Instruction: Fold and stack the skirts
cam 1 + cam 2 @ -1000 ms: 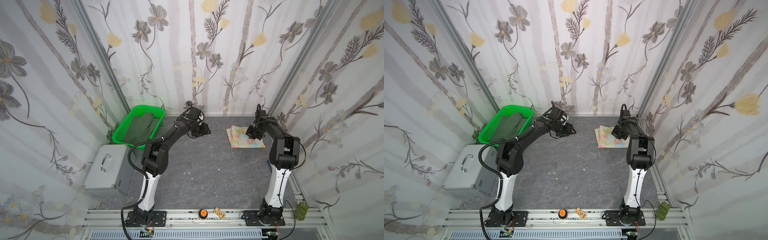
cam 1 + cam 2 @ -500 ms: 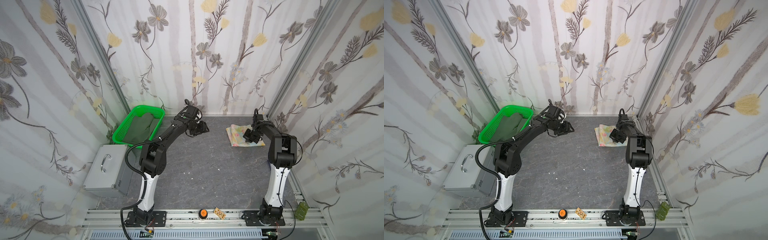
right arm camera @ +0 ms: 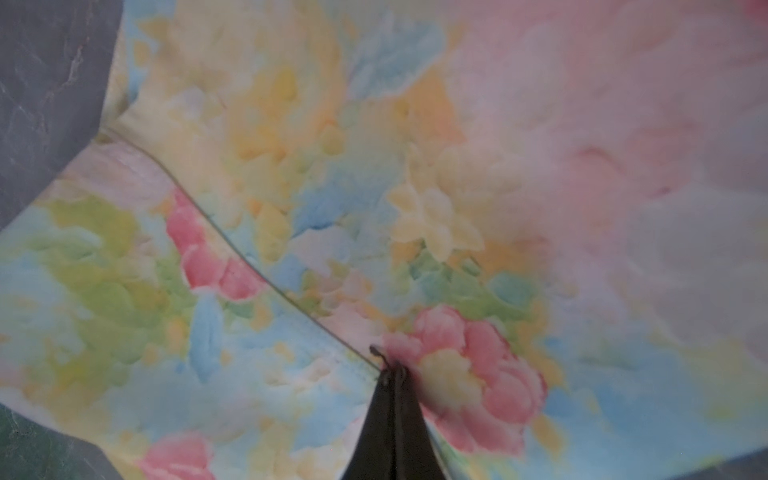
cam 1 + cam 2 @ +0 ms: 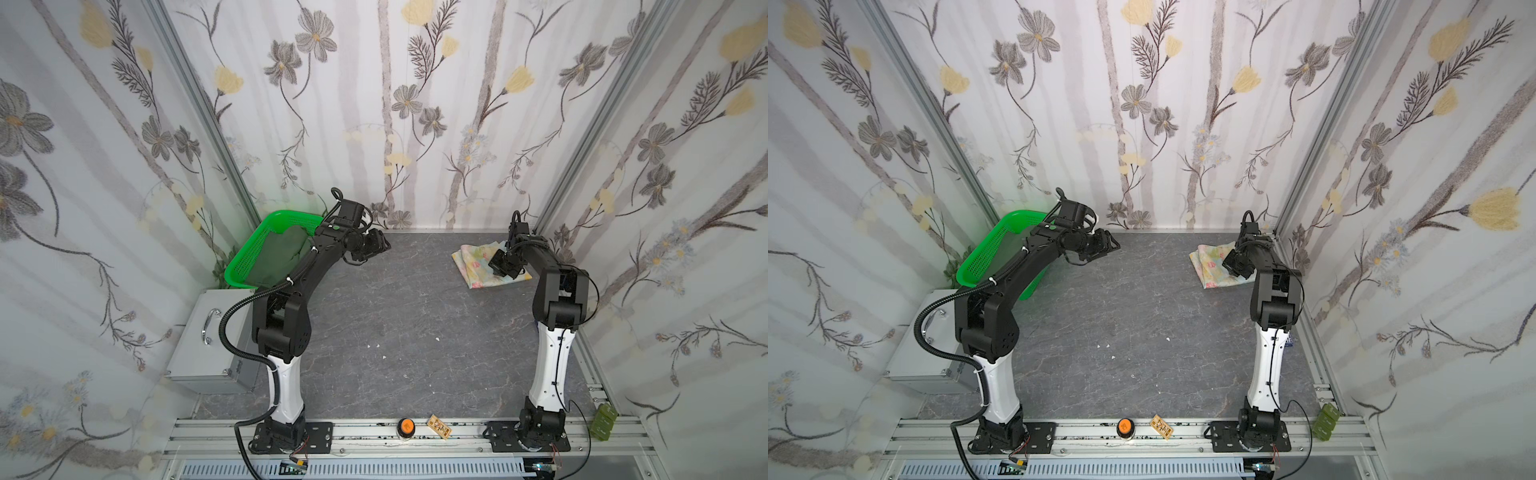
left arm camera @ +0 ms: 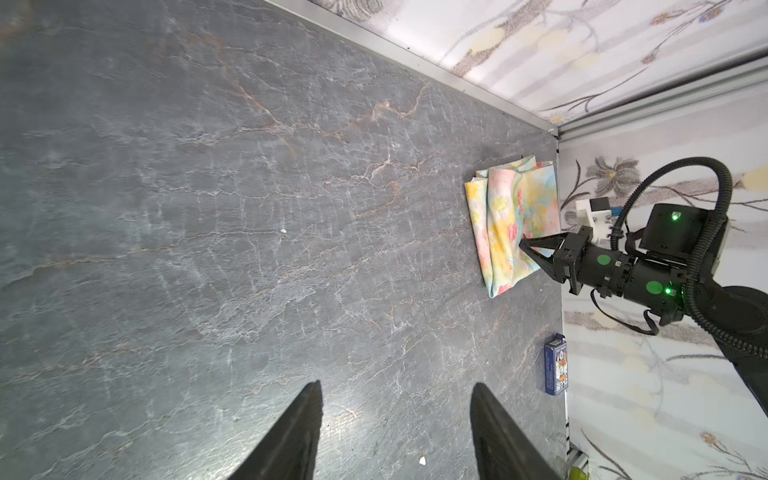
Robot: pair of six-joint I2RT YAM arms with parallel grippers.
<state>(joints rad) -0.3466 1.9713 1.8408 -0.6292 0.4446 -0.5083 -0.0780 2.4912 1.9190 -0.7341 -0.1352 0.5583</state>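
The floral skirt (image 4: 478, 262) (image 4: 1210, 266) (image 5: 507, 220) lies folded on the dark table at the back right, near the corner. My right gripper (image 4: 494, 265) (image 4: 1226, 264) (image 5: 521, 243) is shut, and its tips (image 3: 390, 370) rest on the cloth (image 3: 291, 208) at a folded edge. No cloth shows between the jaws. The olive green skirt (image 4: 286, 249) lies in the green basket (image 4: 245, 257) (image 4: 976, 257) at the back left. My left gripper (image 4: 384, 245) (image 4: 1115, 245) (image 5: 397, 384) hangs open and empty above the table, just right of the basket.
A silver case (image 4: 208, 345) stands left of the left arm's base. An orange button (image 4: 406, 426) and a small card sit on the front rail. A blue card box (image 5: 556, 365) lies by the right wall. Walls close in on three sides.
The right arm has sunk lower, bringing its shut gripper down onto the floral skirt. The left gripper has drifted a little back and left toward the basket, still open.
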